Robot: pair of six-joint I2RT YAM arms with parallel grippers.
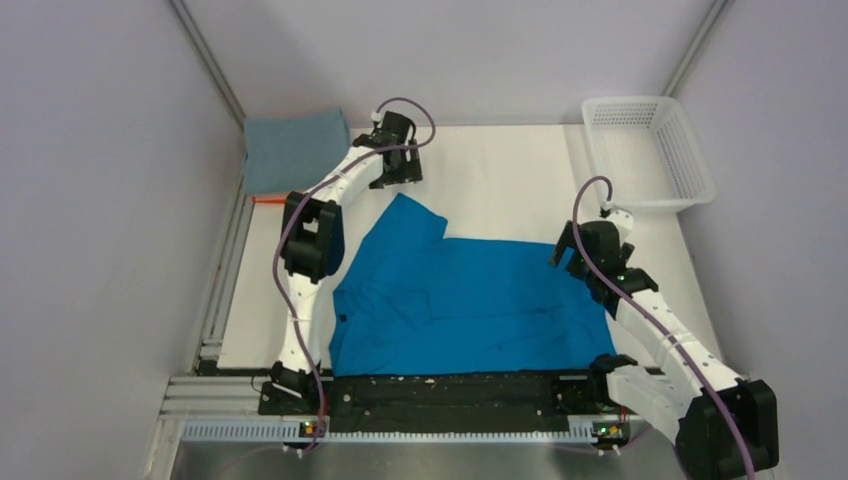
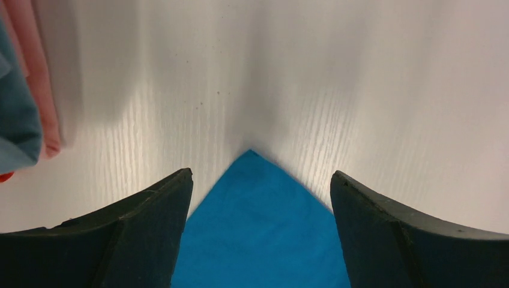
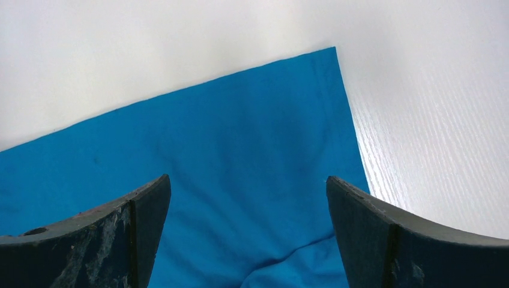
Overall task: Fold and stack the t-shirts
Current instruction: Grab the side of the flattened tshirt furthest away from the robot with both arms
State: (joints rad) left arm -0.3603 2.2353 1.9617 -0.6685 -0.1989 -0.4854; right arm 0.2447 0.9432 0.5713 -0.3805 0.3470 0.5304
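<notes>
two grippers: left gripper [image 2: 261, 180] and right gripper [image 3: 249, 183], both spread wide, holding nothing.
blue t-shirt [image 1: 470, 300]: flat at surface [image 1: 500, 170] centre; sleeve tip below left gripper, 3 o'clock corner below right gripper.
folded t-shirts [image 1: 295, 150]: stacked at 10 o'clock.
white mesh basket [image 1: 650, 150]: at 2 o'clock.

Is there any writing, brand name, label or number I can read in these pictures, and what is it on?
None: no text is readable in any view.
The blue t-shirt, the folded shirts, the white basket and the robot arms show no readable print, label or number.
</notes>
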